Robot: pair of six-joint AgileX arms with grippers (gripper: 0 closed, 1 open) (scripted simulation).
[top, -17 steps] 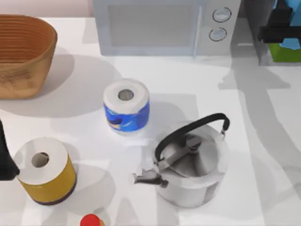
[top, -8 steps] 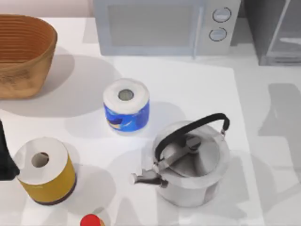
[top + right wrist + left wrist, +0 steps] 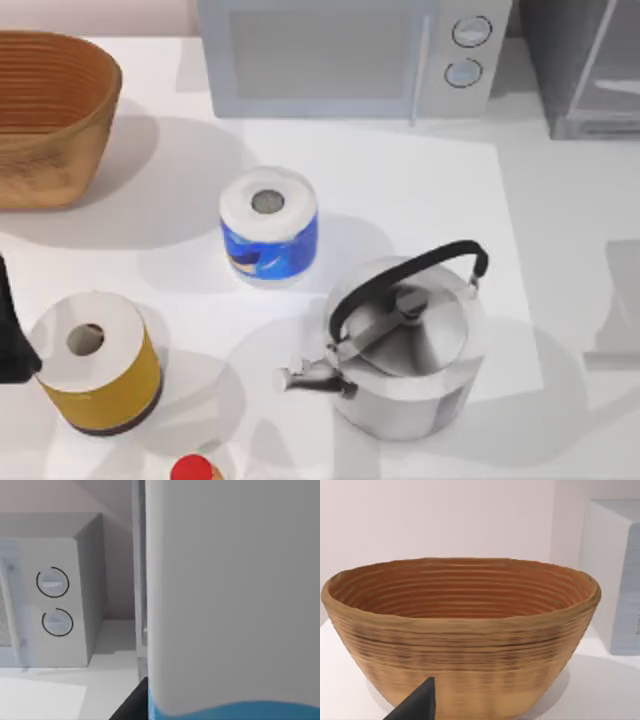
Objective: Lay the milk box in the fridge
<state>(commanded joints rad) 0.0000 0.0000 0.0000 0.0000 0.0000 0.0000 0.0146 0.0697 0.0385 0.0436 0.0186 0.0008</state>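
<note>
While the fridge stands at the back right corner of the table, dark grey with its pale door panel and thin frame, the job is not finished as far as I can judge. Whether that door is open enough, I cannot tell from above. Just beside it on the left sits the microwave, two round knobs facing out, and far over at the back left is the woven basket. Out front, right of centre, the steel kettle stands untouched.

Now the milk box: it looms right up against the right wrist camera, white upper part with the light blue body starting below. The microwave's knob side lies beyond it, so it is near the fridge end of the table. A dark sliver of the right gripper peeks in beside the carton; my read is that the carton is being carried, but whether the gripper is clamped on it I cannot tell.

So the approach looks done. Getting the carton inside, laying it down and letting go look left to do.

The yellow roll and the blue-wrapped roll stand well apart from the fridge. The left gripper is parked at the table's left edge, facing the basket, state unclear.
</note>
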